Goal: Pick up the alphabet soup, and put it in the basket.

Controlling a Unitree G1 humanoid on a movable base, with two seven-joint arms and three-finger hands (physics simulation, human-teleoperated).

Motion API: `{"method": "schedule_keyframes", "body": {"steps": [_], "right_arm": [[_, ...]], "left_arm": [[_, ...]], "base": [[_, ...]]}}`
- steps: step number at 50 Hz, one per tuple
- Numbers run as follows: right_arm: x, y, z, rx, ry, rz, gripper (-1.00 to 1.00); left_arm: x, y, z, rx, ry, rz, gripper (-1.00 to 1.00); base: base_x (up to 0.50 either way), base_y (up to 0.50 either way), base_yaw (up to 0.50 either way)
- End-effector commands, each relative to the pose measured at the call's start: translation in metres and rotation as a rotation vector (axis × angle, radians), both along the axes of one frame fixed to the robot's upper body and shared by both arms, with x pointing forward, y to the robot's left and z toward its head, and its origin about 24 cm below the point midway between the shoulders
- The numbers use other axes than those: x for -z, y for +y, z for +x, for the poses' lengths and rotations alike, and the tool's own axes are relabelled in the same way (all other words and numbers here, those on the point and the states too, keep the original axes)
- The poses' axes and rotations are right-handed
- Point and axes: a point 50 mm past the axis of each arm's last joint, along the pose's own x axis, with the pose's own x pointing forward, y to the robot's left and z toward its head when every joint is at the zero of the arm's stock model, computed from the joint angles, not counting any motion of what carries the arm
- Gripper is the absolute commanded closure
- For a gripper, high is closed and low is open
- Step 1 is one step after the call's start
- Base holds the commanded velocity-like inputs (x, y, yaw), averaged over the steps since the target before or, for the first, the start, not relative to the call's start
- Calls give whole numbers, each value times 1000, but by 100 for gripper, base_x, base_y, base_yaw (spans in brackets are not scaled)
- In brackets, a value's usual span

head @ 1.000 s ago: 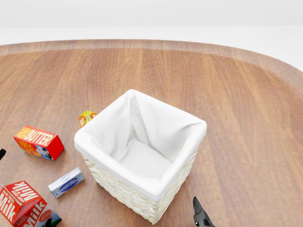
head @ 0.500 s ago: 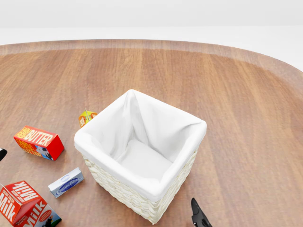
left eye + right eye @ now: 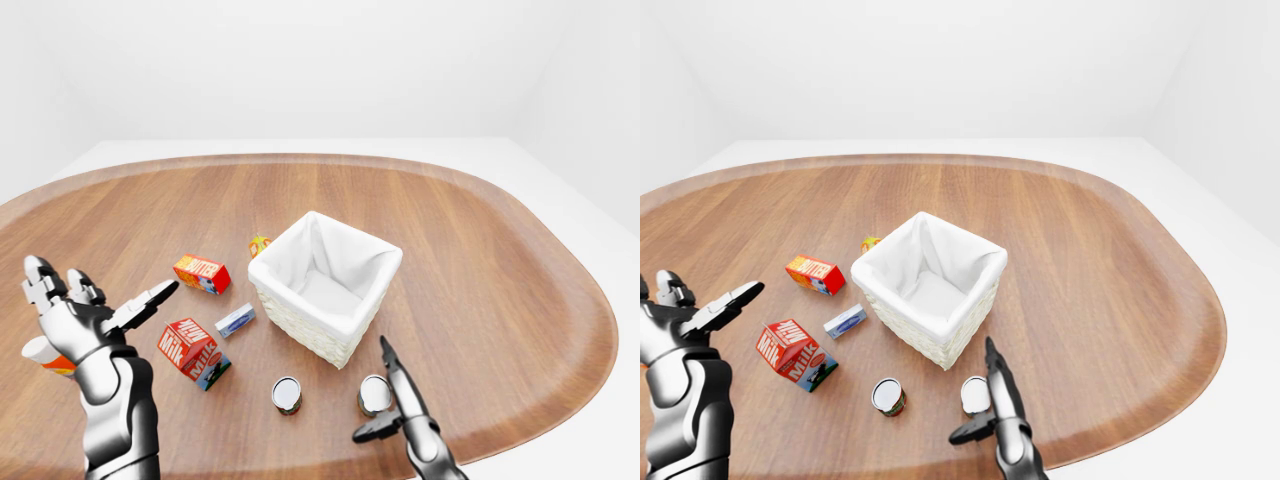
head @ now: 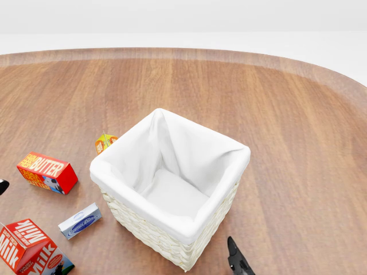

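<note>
While your right hand [image 3: 400, 415] hangs open and empty, one can [image 3: 374, 395] stands upright just left of its fingers; left hand [image 3: 85, 315] open, far off.

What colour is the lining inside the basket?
White cloth lining, over pale woven wicker; clearest in the head view.

Both hands raised low in view, fingers spread, nothing held.

Left hand [image 3: 85, 315] is at the left-eye view's left side, forearm upright, palm up, one finger stretched up to the right, the others pointing up at the left. Right hand [image 3: 400, 405] is at the bottom, right of centre; one finger points straight up, another sticks out to the left lower down, so it stands open. In head view only a black fingertip [image 4: 234, 258] shows at bottom edge.
</note>
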Motion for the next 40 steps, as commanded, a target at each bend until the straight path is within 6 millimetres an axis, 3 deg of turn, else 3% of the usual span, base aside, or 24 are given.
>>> {"method": "schedule_keyframes", "body": {"steps": [1,12,13,15,16,35,40], "right_arm": [[0,2,5,-4,-1,4,-100],[-7,5,11,-17,-34,15,-100],[-7,5,11,-17,-34,14,-69],[-6,4,11,-17,-31,7,69],[-6,5,11,-18,-30,7,100],[-3,-3,6,2,-15,1,100],[-17,-4,3,5,-64,28,100]], "left_arm": [[3,1,2,4,11,-6,-100],[2,1,0,3,7,-4,-100],[1,0,-1,3,4,-2,-100],[1,0,-1,2,2,-2,-100],[1,0,-1,2,3,-2,-100],[1,0,0,0,1,0,-100],[4,0,2,5,18,-7,-100]], "base": [[0,0,0],[0,0,0],[0,0,0],[0,0,0],[0,0,0],[0,0,0],[0,0,0]]}}
